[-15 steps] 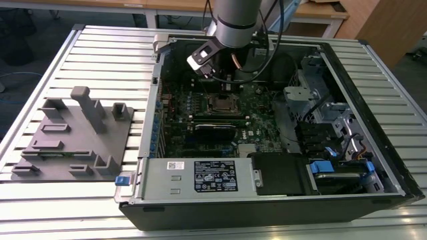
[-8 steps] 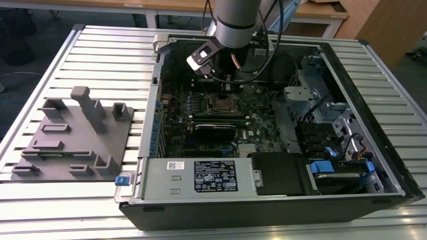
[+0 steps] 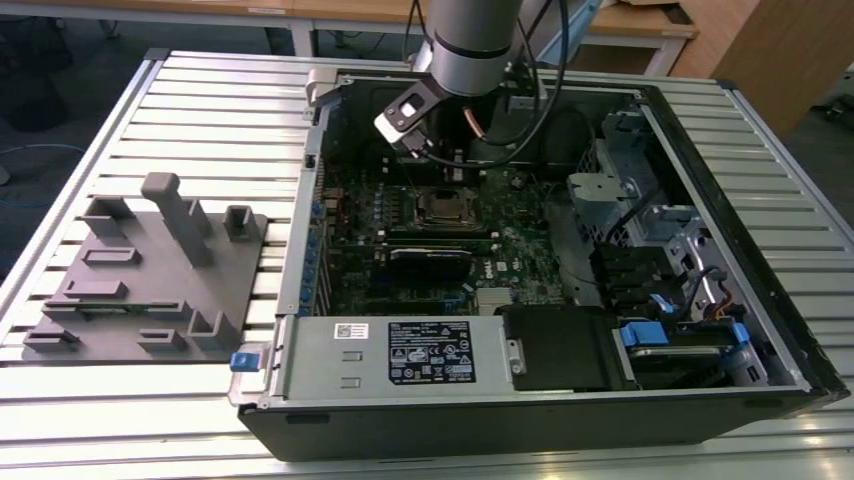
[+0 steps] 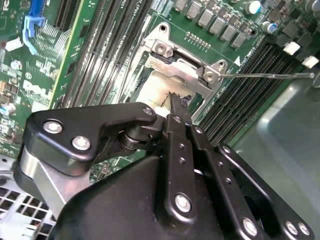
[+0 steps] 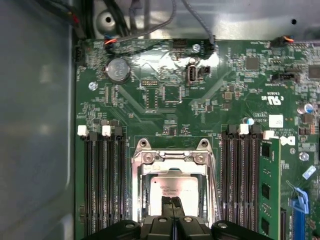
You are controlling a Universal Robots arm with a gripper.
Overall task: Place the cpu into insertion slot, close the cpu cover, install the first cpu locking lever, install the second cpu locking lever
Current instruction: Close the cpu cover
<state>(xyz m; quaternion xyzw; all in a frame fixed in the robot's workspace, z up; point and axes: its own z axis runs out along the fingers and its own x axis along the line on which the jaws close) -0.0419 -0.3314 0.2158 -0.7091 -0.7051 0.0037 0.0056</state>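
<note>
The insertion slot (image 3: 441,207) sits mid-board inside the open computer case, below my arm (image 3: 467,50). In both wrist views the cpu (image 5: 172,186) (image 4: 152,85) lies flat in the slot, pale metal face up. The cpu cover (image 5: 170,158) (image 4: 192,75) frames it, lying down over its edges. My gripper (image 5: 172,201) (image 4: 175,100) is shut with nothing between its black fingers, its tip over the cpu's face inside the cover's window; whether it touches I cannot tell. A thin locking lever (image 4: 270,76) sticks out sideways from the slot's corner, unlatched.
Long black memory slots (image 5: 102,180) (image 5: 245,175) flank the slot on both sides. A white-labelled power supply box (image 3: 400,355) lies along the case's near edge, beside a drive cage (image 3: 667,335). A grey fixture block (image 3: 147,270) stands on the slatted table (image 3: 200,90).
</note>
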